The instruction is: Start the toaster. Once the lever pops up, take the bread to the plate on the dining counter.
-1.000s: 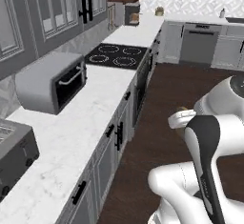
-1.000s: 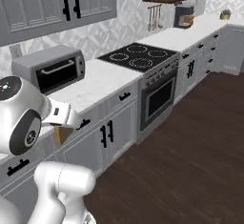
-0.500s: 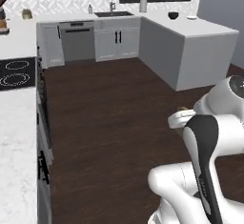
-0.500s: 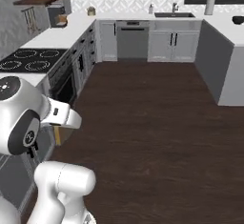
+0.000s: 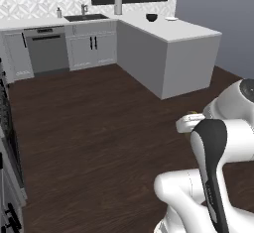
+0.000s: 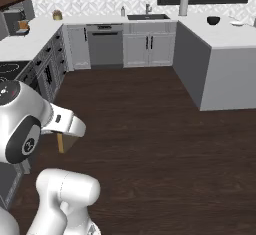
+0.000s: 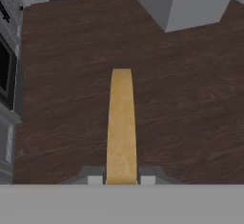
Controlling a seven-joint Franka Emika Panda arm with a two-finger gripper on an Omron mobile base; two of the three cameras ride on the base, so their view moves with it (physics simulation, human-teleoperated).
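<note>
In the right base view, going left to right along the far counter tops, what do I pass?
Small jar on the left counter → soap bottle → sink faucet → pale canister by the window → dark bowl → plate on the dining counter.

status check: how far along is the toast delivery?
Done: bread is out of the toaster and clamped edge-on in the gripper. In hand: carrying it over the dark wood floor. Left: reach the dining counter and set the bread on the plate.
</note>
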